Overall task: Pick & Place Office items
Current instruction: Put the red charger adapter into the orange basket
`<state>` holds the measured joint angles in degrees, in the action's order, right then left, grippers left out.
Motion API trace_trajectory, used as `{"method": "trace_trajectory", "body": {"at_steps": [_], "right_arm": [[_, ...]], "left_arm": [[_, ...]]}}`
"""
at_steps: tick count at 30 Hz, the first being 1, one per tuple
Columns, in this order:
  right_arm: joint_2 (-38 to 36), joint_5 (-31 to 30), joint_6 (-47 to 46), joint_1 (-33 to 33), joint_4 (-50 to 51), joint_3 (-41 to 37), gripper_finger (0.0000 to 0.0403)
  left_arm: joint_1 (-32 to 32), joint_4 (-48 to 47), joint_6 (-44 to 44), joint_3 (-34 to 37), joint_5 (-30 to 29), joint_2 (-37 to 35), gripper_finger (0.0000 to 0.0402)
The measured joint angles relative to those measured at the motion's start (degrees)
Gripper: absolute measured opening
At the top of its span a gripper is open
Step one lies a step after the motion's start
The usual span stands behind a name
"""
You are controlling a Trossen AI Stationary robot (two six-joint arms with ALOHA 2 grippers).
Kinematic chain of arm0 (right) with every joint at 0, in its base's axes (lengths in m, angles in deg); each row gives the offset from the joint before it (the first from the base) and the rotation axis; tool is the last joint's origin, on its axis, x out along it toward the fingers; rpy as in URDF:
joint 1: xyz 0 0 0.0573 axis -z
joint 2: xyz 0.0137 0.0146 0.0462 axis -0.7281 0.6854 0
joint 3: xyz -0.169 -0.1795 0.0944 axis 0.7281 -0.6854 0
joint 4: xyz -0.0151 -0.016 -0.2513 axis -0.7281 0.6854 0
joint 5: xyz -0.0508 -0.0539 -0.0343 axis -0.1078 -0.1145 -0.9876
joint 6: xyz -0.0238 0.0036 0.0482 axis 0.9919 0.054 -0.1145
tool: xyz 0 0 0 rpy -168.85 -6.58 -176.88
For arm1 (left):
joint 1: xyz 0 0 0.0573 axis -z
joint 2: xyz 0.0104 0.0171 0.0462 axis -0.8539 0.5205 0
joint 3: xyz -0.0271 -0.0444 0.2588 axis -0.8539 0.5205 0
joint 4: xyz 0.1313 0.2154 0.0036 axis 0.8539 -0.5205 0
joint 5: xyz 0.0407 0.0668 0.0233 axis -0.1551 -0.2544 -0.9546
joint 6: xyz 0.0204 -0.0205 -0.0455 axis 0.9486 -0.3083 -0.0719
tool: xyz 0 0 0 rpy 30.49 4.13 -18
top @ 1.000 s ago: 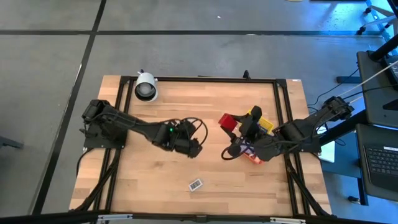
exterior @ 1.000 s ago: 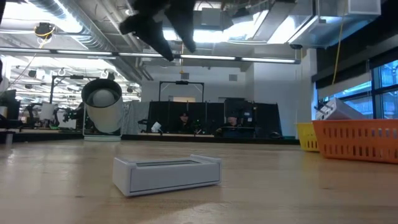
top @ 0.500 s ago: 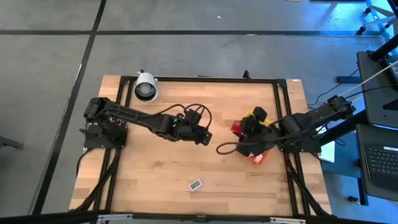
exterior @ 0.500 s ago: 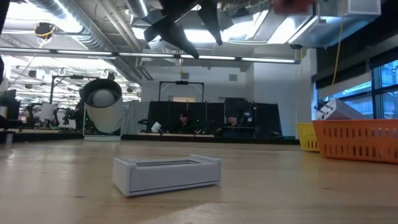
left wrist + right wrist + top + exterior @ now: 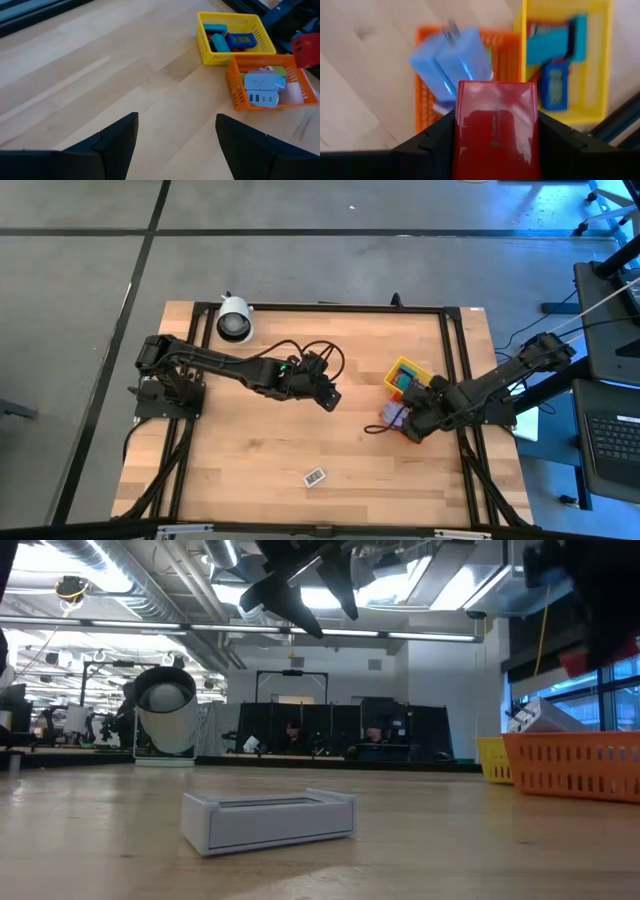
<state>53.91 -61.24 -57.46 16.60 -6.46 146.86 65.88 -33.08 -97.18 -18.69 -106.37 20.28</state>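
step: placing | right pincer [image 5: 495, 145] gripping red block [image 5: 495, 125], hovering above orange bin [image 5: 235, 82] | left pincer [image 5: 175, 135] waiting wide, empty, over counter [image 5: 250, 450] | next: lowering over bin, then releasing

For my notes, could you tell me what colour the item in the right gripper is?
Red; the right gripper is shut on the item, clearest in the right wrist view.

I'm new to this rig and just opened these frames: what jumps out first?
The right gripper, shut on a glossy red block, hangs over the orange bin beside the yellow bin at the table's right side. The left gripper hovers open mid-table, and a small white case lies alone near the front edge.
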Motion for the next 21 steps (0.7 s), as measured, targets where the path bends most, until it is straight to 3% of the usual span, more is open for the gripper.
{"method": "trace_trajectory", "body": {"at_steps": [7, 15, 21], "right_arm": [[-1.3, 6.4, -5.5, -0.3, -7.7, -8.7, 0.0217], [-1.3, 8.1, -7.5, -0.3, -13.3, -13.8, 0.0221], [-1.3, 8.1, -6.6, -0.3, -13.4, -14.2, 0.0263]], "left_arm": [[-0.3, 0.0, 0.1, 0.0, 0.2, 0.0, 0.0262], [0.2, 0.0, 0.1, 0.0, 2.4, 0.0, 0.0262], [0.9, 0.0, -0.4, 0.0, 5.0, 0.0, 0.0262]]}}
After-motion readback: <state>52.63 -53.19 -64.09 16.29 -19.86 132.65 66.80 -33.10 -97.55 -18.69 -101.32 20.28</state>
